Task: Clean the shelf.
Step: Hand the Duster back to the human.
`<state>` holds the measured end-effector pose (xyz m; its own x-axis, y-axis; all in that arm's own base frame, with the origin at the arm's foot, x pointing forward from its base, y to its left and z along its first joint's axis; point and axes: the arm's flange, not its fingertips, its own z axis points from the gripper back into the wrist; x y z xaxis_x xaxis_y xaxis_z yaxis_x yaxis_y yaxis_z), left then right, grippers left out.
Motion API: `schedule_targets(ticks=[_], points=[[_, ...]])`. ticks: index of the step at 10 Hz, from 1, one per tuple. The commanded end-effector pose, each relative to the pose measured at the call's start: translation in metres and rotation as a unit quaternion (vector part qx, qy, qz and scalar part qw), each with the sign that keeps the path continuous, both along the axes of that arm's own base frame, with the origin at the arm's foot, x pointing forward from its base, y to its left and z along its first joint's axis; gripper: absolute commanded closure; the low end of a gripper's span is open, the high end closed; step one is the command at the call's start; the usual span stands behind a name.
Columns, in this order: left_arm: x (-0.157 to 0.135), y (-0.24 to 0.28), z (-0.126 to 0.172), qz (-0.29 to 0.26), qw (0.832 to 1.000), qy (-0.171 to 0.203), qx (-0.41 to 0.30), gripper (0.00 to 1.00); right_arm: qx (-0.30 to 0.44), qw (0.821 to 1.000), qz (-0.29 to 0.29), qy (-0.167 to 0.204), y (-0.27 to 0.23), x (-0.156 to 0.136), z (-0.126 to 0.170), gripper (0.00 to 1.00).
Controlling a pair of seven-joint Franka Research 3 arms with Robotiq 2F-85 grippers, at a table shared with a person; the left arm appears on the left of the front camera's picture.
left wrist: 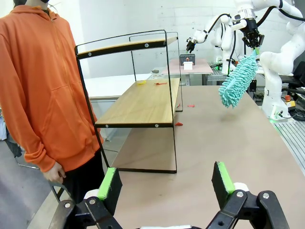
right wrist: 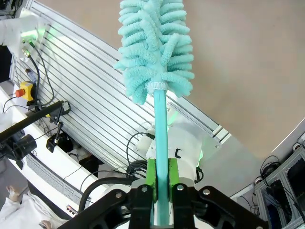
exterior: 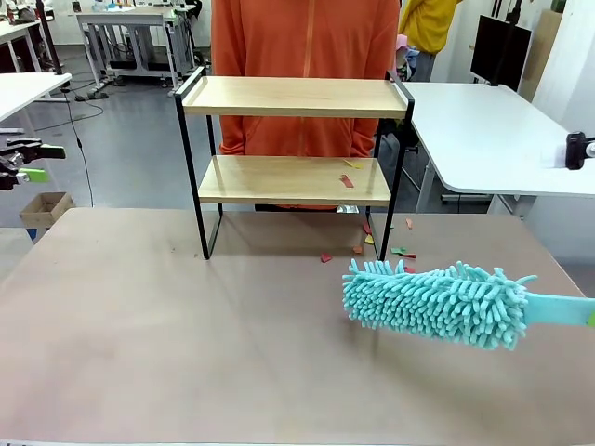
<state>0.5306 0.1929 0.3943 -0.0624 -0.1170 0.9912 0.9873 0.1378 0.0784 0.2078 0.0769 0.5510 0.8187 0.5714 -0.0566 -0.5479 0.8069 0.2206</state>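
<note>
The shelf [exterior: 296, 139] stands at the far middle of the brown table, with two light wooden boards in a black frame. Red and yellow scraps [exterior: 348, 177] lie on the right end of its lower board. More scraps [exterior: 372, 243] are scattered on the table by its right legs. A fluffy teal duster [exterior: 437, 302] hangs low over the table's right side, its handle [right wrist: 161, 143] running back to my right gripper [right wrist: 161, 183], which is shut on it. My left gripper [left wrist: 167, 183] is open and empty, off the table's left edge, facing the shelf [left wrist: 143, 100] end-on.
A person in an orange hoodie [exterior: 305, 56] stands right behind the shelf, one hand [left wrist: 53, 171] hanging at the side. A white table [exterior: 493, 139] stands at the right rear. A cardboard box [exterior: 46, 209] sits on the floor at the left.
</note>
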Motion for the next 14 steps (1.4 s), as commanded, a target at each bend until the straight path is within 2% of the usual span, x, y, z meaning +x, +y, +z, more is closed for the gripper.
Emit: schedule_targets(ticks=[1,2,3,4,5,7,9,11,14], points=[[0.0,0.0,0.0,0.0,1.0,0.0,0.0,0.0,0.0,1.0,0.0,0.0,0.0,0.0,0.0,0.87],[-0.024,-0.003,0.008,0.014,1.0,-0.002,0.003,0.0,0.043,0.996,0.071,-0.024,-0.002,0.021,0.006,0.87],[-0.039,-0.015,0.023,0.028,0.999,0.014,0.006,0.0,0.065,0.991,0.107,-0.037,-0.004,0.044,0.009,0.87],[-0.058,-0.03,0.04,0.023,1.0,0.012,0.013,0.0,0.1,0.98,0.168,-0.046,-0.006,0.06,0.009,0.87],[-0.076,-0.045,0.053,0.022,0.999,0.03,0.025,0.0,0.125,0.966,0.218,-0.063,-0.01,0.072,0.007,0.87],[-0.122,-0.079,0.066,0.018,0.998,0.049,0.023,0.0,0.164,0.943,0.272,-0.094,-0.019,0.102,0.002,0.87],[-0.168,-0.103,0.067,0.07,0.997,0.035,0.012,0.0,0.179,0.911,0.348,-0.132,-0.029,0.129,0.007,0.87],[-0.203,-0.12,0.068,0.081,0.996,0.043,-0.008,0.0,0.19,0.893,0.378,-0.151,-0.043,0.147,0.016,0.87],[-0.229,-0.15,0.077,0.062,0.995,0.077,-0.012,0.0,0.198,0.887,0.383,-0.167,-0.055,0.168,0.013,0.87]])
